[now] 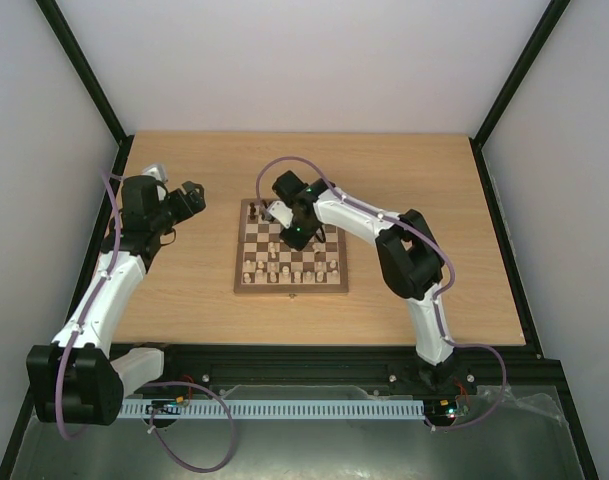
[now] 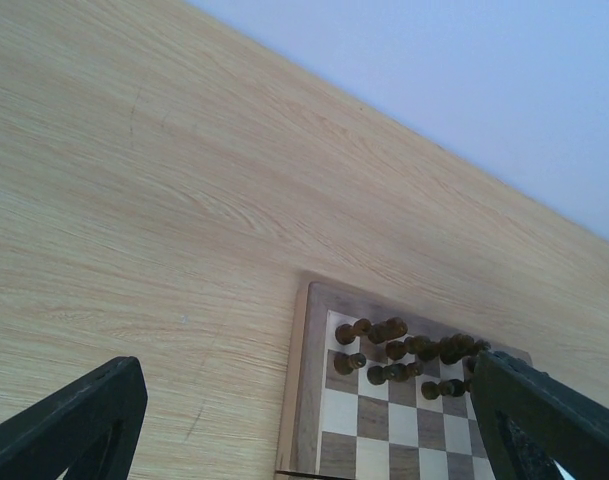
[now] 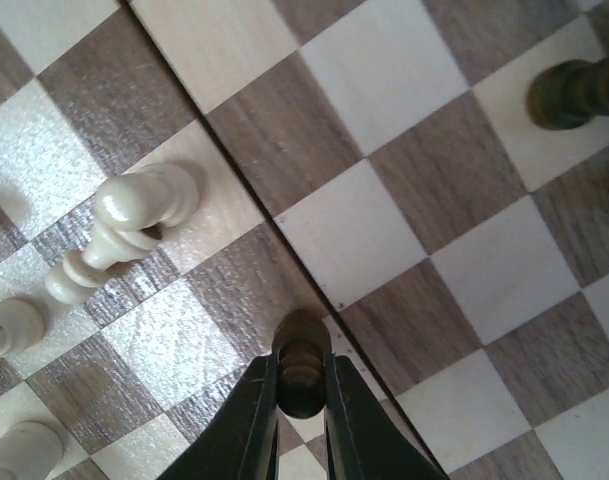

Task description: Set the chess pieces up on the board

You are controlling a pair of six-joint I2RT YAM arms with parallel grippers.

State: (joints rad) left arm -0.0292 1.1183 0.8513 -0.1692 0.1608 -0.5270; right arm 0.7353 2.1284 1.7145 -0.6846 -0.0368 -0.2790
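Right gripper (image 3: 302, 372) clamped on dark piece (image 3: 302, 350), cream piece (image 3: 134, 215) near, left gripper (image 2: 302, 372) spread apart beside board (image 2: 356, 412)

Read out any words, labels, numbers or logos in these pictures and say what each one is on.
None can be read.
The board shows no letters or numbers on its border.
The dark piece in the right tool is unmarked.
Anything on the white strip by the arm bases is too small to read.
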